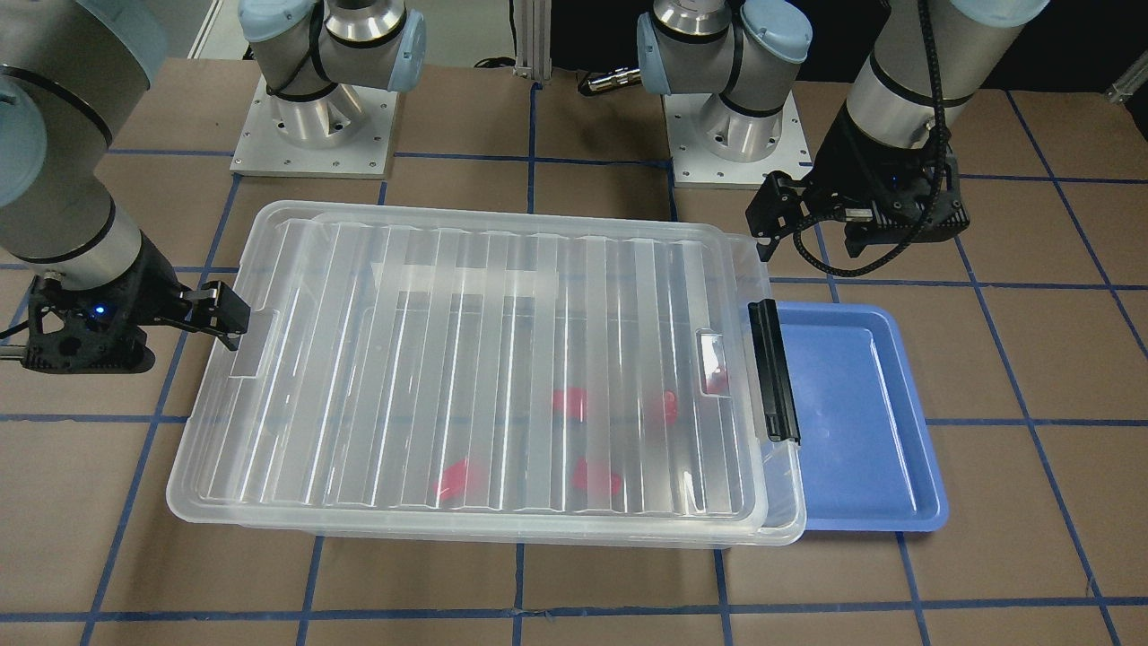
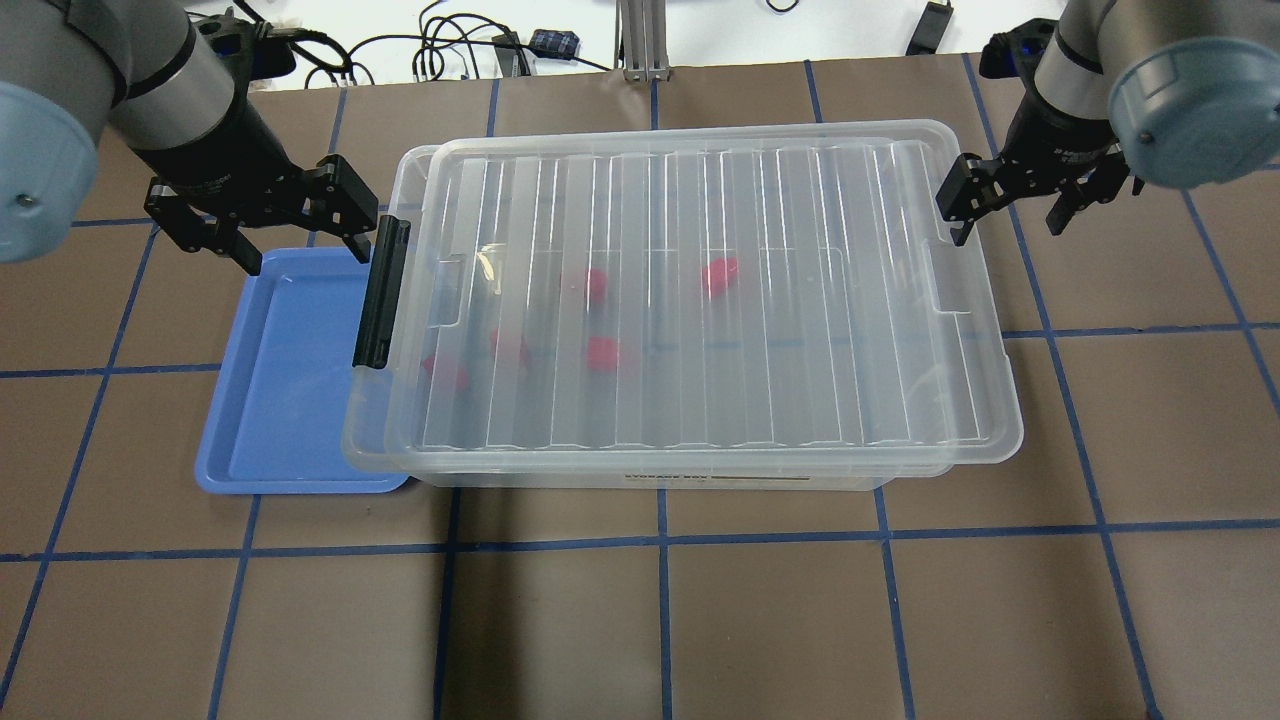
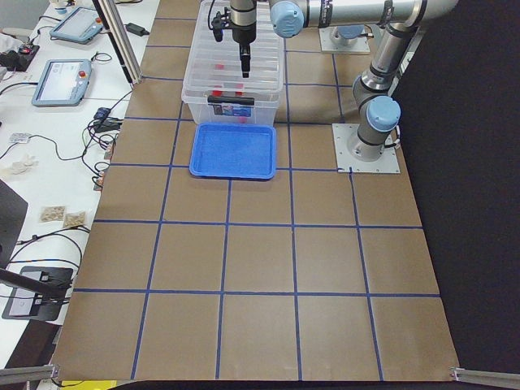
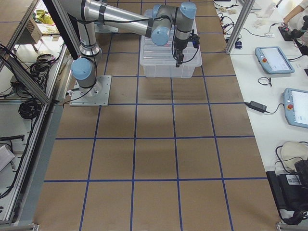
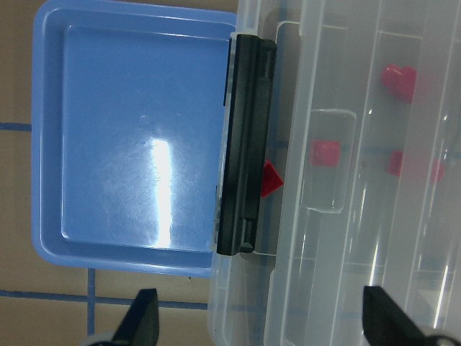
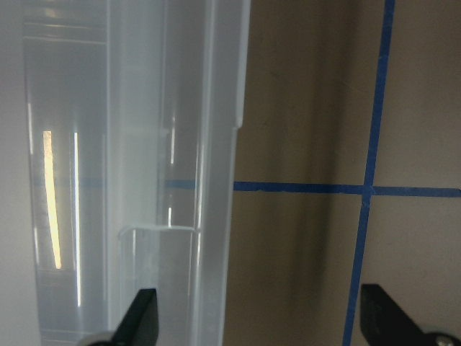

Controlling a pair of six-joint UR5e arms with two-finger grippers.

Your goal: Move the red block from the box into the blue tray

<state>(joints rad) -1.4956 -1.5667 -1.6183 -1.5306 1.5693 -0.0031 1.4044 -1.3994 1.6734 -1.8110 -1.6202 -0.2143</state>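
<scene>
1. Box (image 2: 985, 420): large clear plastic bin standing on the table (image 2: 760, 620), a brown surface gridded with blue tape.
2. Lid (image 2: 800, 200): ribbed and translucent, lying over the top of the box.
3. Latch bar (image 2: 381, 290): black, on the end of the box that faces the tray.
4. Red blocks (image 2: 720, 275): five, all inside the box under the lid, scattered across the half nearer the latch. The ribs blur their outlines, but the one with the rounded top can be told from the rest.
5. Blue tray (image 2: 290, 400): shallow and light blue, on the table just beside the latch end of the box. In the overhead view the box end overlaps the tray's long edge; actual contact cannot be told.
6. Left gripper (image 2: 297, 228): fingers wide apart and holding nothing, hovering over the far end of the tray, close to the latch bar.
7. Right gripper (image 2: 1005, 208): fingers wide apart and holding nothing, hanging at the opposite end of the box. One finger is over the box rim, the other over bare table.
</scene>
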